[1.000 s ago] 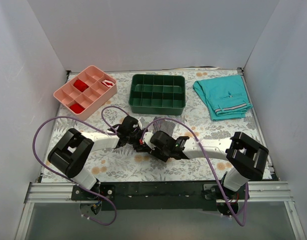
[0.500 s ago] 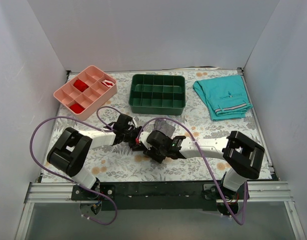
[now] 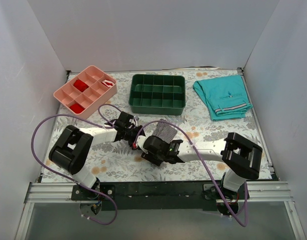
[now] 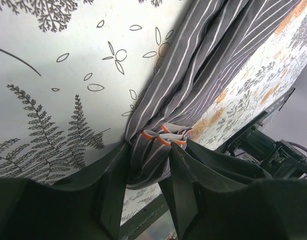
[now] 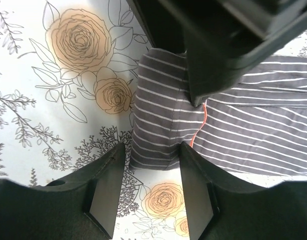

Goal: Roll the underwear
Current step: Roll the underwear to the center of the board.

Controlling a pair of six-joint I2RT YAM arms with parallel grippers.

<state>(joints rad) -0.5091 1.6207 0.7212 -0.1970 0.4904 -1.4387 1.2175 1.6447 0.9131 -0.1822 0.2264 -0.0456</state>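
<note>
Underwear (image 4: 193,65), apparently in left hand (image 4: 149,150)

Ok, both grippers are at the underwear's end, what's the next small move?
Probably close the right gripper on the folded end of the underwear: its fingers straddle that fold, apart, while the left gripper pinches the bunched edge beside it. The rest lies unrolled.
</note>
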